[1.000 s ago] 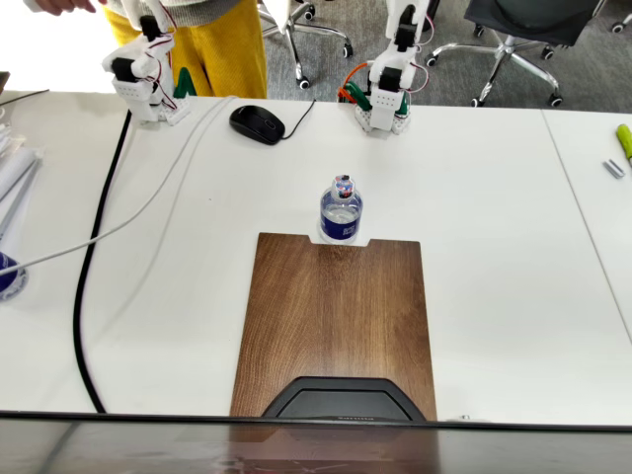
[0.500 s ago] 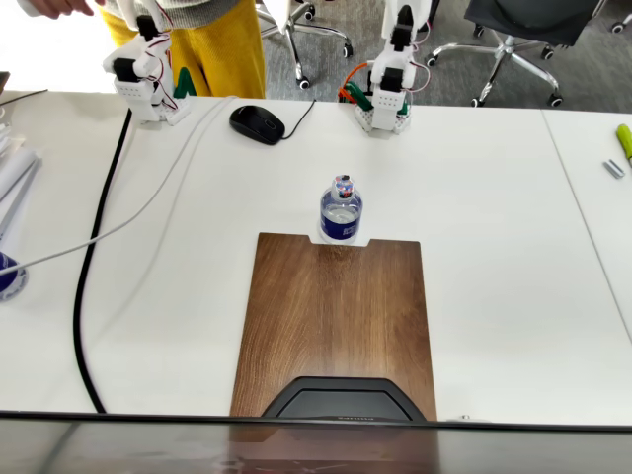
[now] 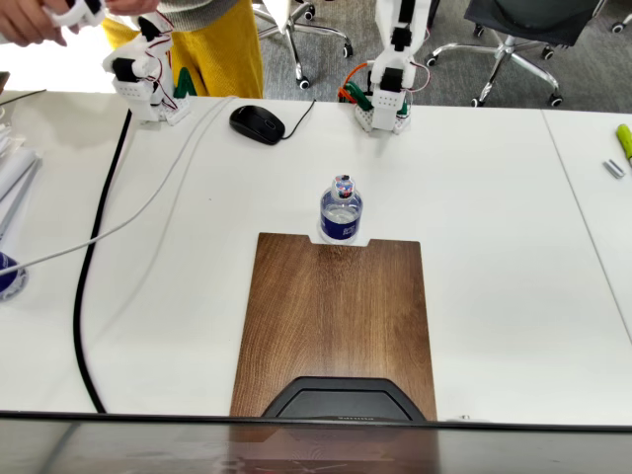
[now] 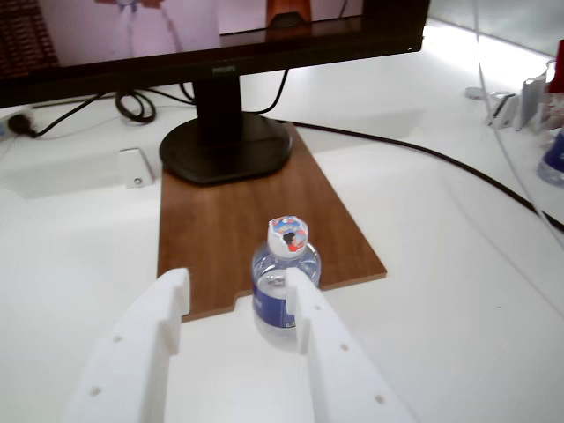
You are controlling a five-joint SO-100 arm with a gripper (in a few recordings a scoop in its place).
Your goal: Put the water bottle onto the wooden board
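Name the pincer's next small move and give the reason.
Probably ease the open pincer forward and a little to the right in the wrist view: the water bottle stands upright in the wooden board's notch, ungrasped, partly behind the right finger.

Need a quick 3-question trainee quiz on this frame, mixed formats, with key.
1. True or false: the water bottle lies on its side on the wooden board.
2. In the wrist view, the gripper is: A) shut on the bottle, B) open and clear of the bottle, C) shut on the mouse.
3. Fill in: in the fixed view, the black object on the white table left of the arm's base is a computer ____.

Key: 1 false, it stands upright on the table in the board's notch. 2 B. 3 mouse.
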